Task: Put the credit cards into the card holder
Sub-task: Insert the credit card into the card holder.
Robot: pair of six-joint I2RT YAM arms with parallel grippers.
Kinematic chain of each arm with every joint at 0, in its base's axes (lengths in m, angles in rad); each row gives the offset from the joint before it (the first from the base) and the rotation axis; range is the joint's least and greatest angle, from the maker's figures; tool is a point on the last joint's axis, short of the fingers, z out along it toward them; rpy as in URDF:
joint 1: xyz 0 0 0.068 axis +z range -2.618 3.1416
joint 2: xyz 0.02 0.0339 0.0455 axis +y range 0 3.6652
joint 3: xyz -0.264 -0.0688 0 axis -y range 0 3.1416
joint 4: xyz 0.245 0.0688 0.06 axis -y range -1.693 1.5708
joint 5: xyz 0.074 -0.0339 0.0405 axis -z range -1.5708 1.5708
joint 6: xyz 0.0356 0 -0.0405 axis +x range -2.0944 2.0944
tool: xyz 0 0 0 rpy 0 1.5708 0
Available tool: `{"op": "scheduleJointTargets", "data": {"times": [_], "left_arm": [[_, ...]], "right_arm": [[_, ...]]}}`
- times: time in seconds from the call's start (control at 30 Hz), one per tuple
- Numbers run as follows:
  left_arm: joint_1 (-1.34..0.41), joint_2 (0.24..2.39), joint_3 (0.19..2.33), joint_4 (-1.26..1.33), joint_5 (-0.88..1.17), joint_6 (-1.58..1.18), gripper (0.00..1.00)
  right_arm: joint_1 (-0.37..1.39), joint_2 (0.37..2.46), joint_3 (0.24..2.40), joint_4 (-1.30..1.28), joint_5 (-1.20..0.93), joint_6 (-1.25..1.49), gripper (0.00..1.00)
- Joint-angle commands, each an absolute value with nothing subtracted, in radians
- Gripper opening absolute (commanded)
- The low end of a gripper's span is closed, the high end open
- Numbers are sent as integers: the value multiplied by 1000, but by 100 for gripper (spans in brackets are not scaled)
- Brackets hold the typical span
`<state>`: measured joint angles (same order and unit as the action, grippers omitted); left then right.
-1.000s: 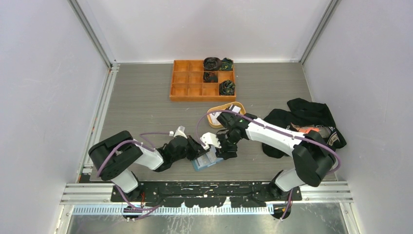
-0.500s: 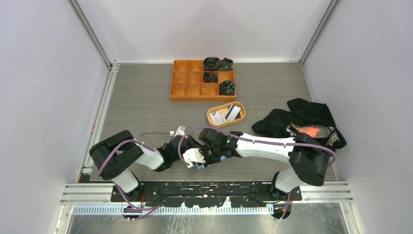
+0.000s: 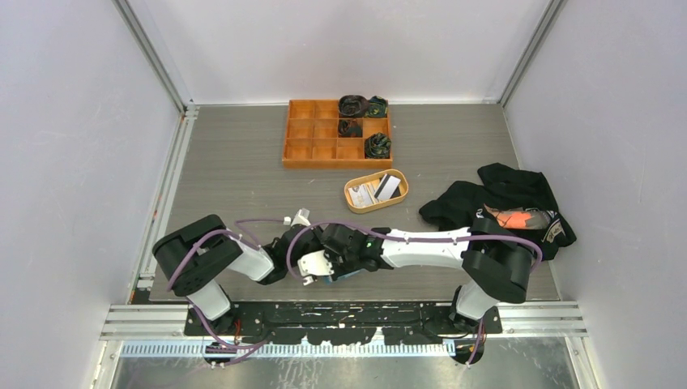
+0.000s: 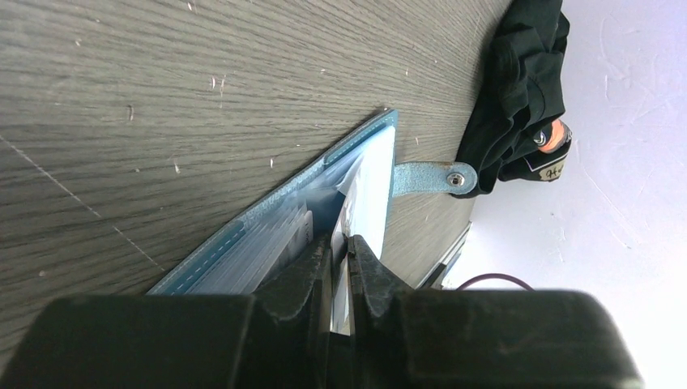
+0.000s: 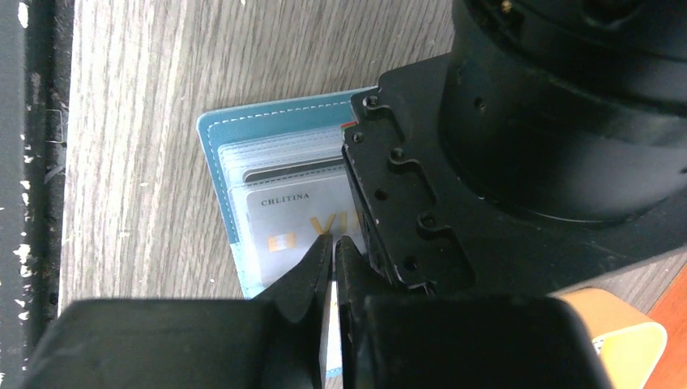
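Observation:
The blue card holder (image 5: 212, 138) lies open on the table near the front edge, a sliver of it showing in the top view (image 3: 345, 275). My left gripper (image 4: 340, 240) is shut on one thin inner leaf of it, holding that leaf up; the snap tab (image 4: 429, 174) sticks out beyond. A grey credit card (image 5: 279, 212) with gold lettering lies in the front slot. My right gripper (image 5: 333, 237) is shut with nothing between its fingers, tips right over that card's near edge. More credit cards (image 3: 387, 188) rest in the oval tan dish (image 3: 356, 201).
An orange compartment tray (image 3: 301, 151) with dark bundles sits at the back. A heap of black clothing (image 3: 506, 203) lies to the right. The left wrist's black body (image 5: 421, 186) crowds the card holder's back left side. Both arms cross close together at the front.
My right arm swung from beside the dish leftward and nearer, down onto the card holder, and its jaws closed. The left gripper kept its hold and barely moved.

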<state>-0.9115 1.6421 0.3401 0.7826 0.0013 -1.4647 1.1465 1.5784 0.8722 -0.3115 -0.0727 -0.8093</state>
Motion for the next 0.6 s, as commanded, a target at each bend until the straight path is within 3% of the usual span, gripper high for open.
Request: {"op": "scheduleJointTargets", "data": {"times": [0.0, 0.57], "left_arm": [[-909, 1666, 332, 722, 30, -1428, 14], [-891, 1646, 322, 721, 46, -1423, 18]], "right_arm": [[1146, 1589, 864, -285, -3, -843, 11], [1064, 1542, 848, -378, -24, -884, 11]]}}
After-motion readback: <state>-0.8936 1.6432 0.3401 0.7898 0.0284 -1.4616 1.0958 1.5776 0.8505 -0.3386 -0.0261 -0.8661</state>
